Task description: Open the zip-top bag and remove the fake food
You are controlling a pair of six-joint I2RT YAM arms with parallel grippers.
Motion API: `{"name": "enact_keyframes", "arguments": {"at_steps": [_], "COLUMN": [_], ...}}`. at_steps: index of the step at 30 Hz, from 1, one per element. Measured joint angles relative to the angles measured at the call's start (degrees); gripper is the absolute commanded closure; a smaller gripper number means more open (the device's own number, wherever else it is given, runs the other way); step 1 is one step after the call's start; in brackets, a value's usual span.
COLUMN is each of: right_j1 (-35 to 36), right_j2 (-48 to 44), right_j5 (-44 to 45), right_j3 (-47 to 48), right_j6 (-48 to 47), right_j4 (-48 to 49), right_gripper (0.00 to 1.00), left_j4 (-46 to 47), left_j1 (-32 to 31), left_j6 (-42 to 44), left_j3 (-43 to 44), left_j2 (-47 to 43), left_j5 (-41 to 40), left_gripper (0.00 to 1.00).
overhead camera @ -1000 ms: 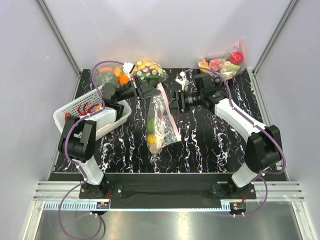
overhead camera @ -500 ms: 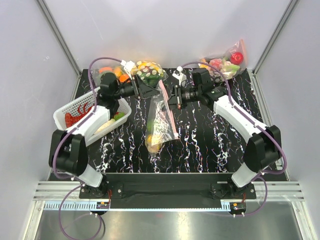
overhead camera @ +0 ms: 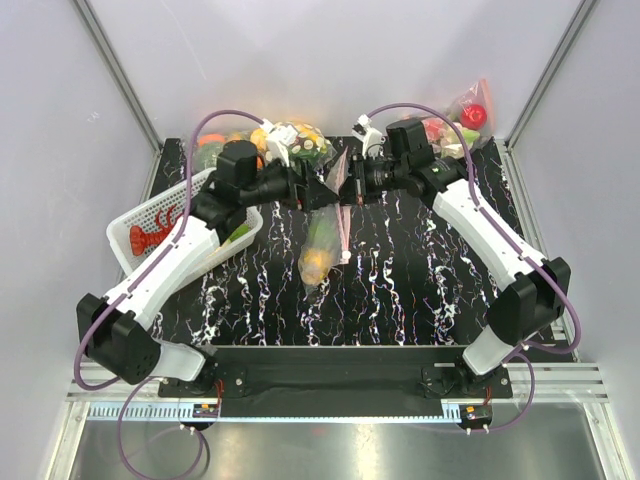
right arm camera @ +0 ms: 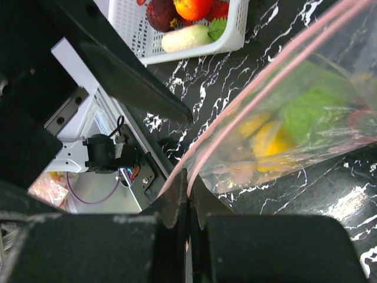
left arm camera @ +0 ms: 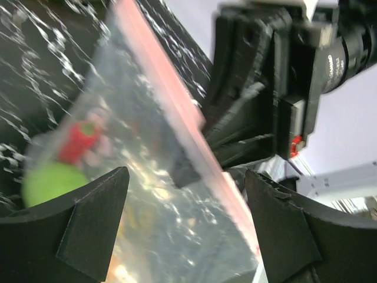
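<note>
Top external view shows the zip-top bag (overhead camera: 328, 215) hanging between the two arms, over a black table (overhead camera: 420, 280) with white squiggly lines. The bag is thin, clear and floppy, and a pink strip (right arm camera: 265, 65) runs along its top edge. The fake food (overhead camera: 317, 258) sits bunched at the bottom: a round green fruit (right arm camera: 306, 112), a smooth yellow fruit (right arm camera: 268, 138) and a small red piece (left arm camera: 79, 141).

The right gripper (right arm camera: 187, 177) is squeezed tight on the pink strip. The left gripper (left arm camera: 185, 177) has its fingers wide apart with the bag between them, and it grips nothing. A white plastic basket (overhead camera: 150, 215) full of little holes stands on the left.

A second ago the left gripper pinched the bag's top and the right one stood apart beside it. Now they have swapped. The bag slanted lower then; now it hangs higher and straighter, and the left arm has stretched out.
</note>
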Motion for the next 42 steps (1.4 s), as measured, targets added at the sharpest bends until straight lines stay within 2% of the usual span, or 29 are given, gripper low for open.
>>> {"name": "enact_keyframes", "arguments": {"at_steps": [16,28,42], "right_j1": [1.6,2.0,2.1], "right_j2": [0.0,0.0,0.2], "right_j5": [5.3,8.6,10.1], "right_j3": [0.1,1.2,1.8], "right_j6": [-0.6,-0.1,0.9], "right_j4": [-4.1,-7.1,-7.8], "right_gripper": [1.00,1.00,1.00], "left_j4": [-10.5,-15.8,-19.6], "left_j1": [-6.0,-9.9,-12.2], "left_j6": [0.5,3.6,3.7], "left_j3": [6.1,10.8,7.8], "left_j2": [3.8,4.9,-0.4], "left_j5": [-6.6,-13.0,-18.9], "left_gripper": [0.13,0.17,0.17]}}
